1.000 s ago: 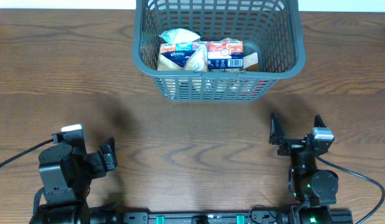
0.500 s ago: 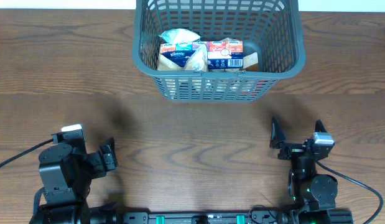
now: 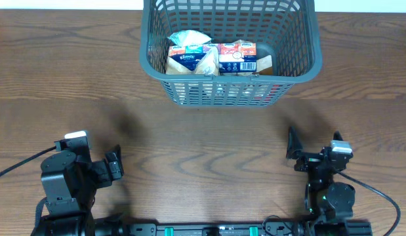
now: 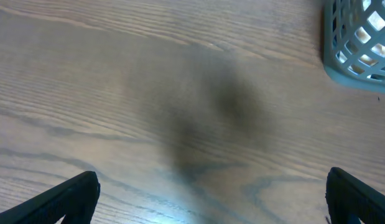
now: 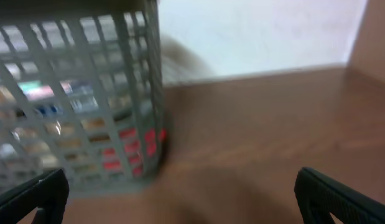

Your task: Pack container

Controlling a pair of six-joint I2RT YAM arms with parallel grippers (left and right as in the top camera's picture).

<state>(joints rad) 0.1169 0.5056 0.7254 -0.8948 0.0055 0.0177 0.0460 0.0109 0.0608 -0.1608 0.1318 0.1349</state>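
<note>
Your container (image 3: 222, 92) sits at the far edge of the table (image 3: 189, 144), long axis left to right, mouth up. The left gripper (image 4: 214, 190) and the right gripper (image 3: 314, 145) both stand spread wide, well apart from it.

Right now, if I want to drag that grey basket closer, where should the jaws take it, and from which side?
Probably the thick near rim of the basket, toward its right corner, from above, jaws straddling the wall. The top is open and the packets stop short of that corner. The open right gripper sits nearest.
</note>
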